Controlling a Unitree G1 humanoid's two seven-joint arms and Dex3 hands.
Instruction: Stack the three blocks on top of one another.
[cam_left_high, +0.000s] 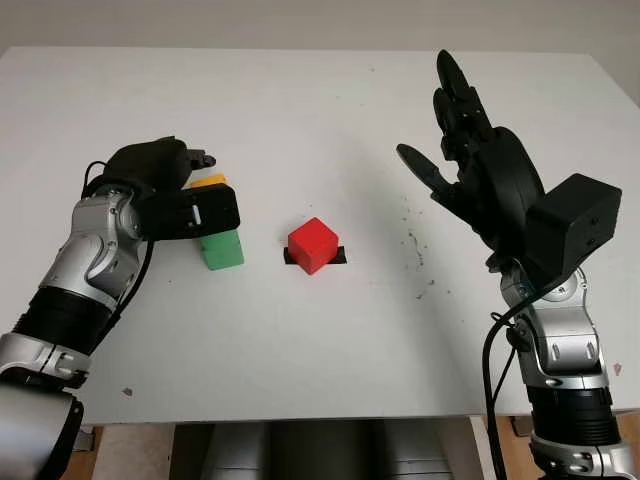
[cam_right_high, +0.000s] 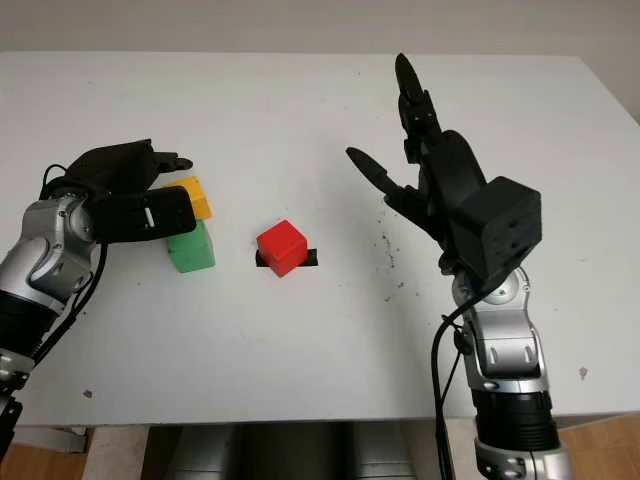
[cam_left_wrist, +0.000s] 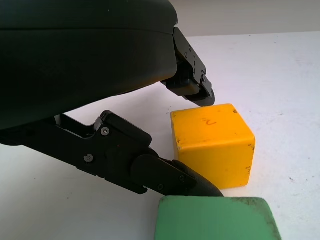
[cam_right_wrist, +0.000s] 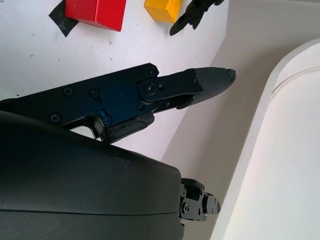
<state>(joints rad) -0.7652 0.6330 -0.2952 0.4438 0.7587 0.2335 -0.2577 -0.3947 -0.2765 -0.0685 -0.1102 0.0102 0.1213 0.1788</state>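
The yellow block (cam_right_high: 192, 197) sits on the desk (cam_left_high: 320, 340) just behind the green block (cam_right_high: 190, 248), with the red block (cam_right_high: 281, 247) apart to their right on a patch of black tape (cam_right_high: 308, 258), so no stacking is done yet. The left hand (cam_right_high: 125, 195) hovers over the yellow block, fingers (cam_left_wrist: 195, 85) wide around it but not closed, so I'd guess the grasp comes next: close, lift, carry. The right hand (cam_right_high: 425, 165) is raised open at the right, leaving bare room in front.
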